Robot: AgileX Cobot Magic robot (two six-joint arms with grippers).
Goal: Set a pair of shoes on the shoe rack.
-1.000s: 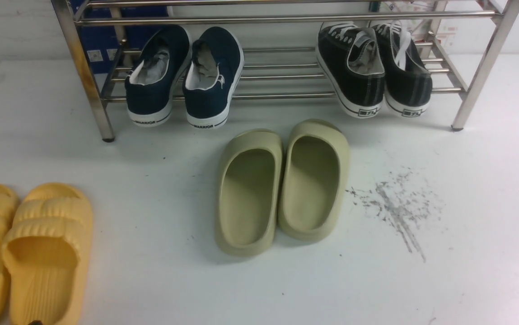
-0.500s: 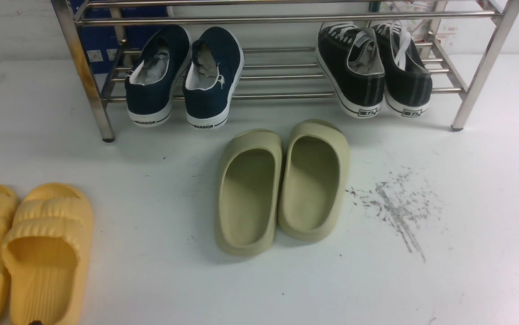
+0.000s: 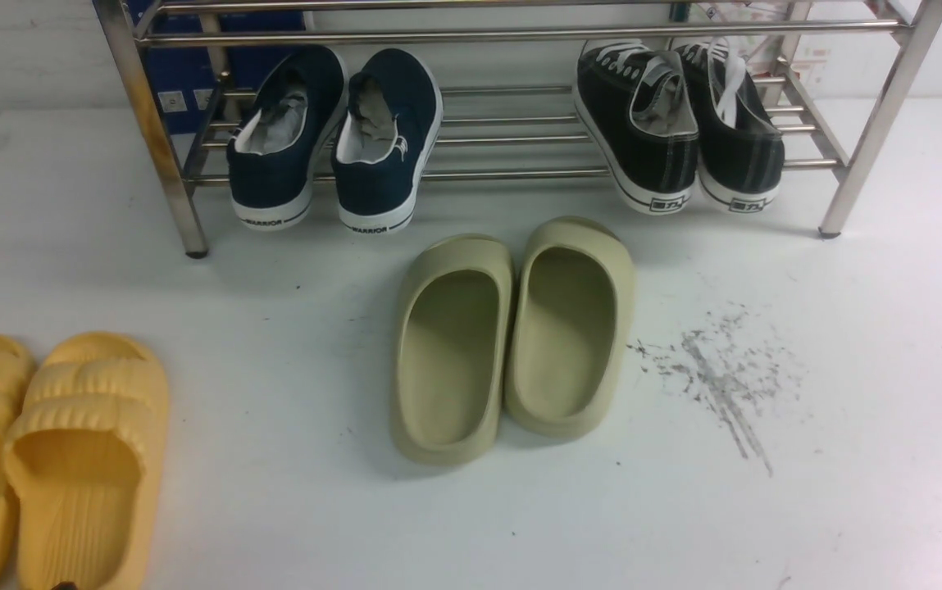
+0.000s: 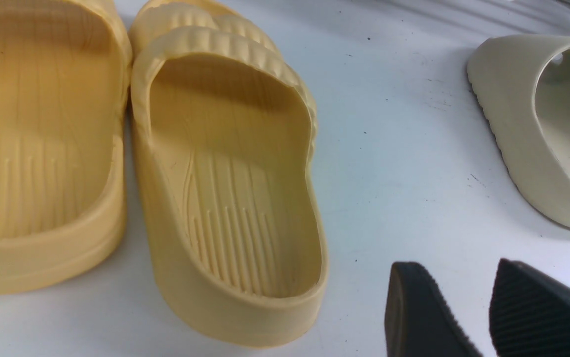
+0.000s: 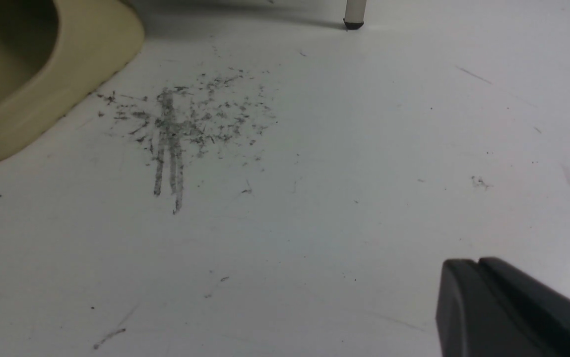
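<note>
- Front view: the pair of shoes (image 3: 678, 123), black canvas with white laces, sits heels-out on the lower rods of the shoe rack (image 3: 520, 174), at its right end; navy slip-ons (image 3: 335, 139) sit at the left end. Olive slides (image 3: 511, 336) and yellow slides (image 3: 52, 459) lie on the white table (image 3: 766, 508). Neither gripper shows here
- Left wrist view: the left gripper (image 4: 468, 310) hovers with fingers parted, holding nothing; a yellow slide (image 4: 230, 188) lies just beside its tips, an olive slide (image 4: 542, 124) further ahead
- Right wrist view: the right gripper (image 5: 478, 297) has its fingers pressed together, empty, above bare table; a scuff mark (image 5: 180, 124) and a rack foot (image 5: 353, 15) lie ahead
</note>
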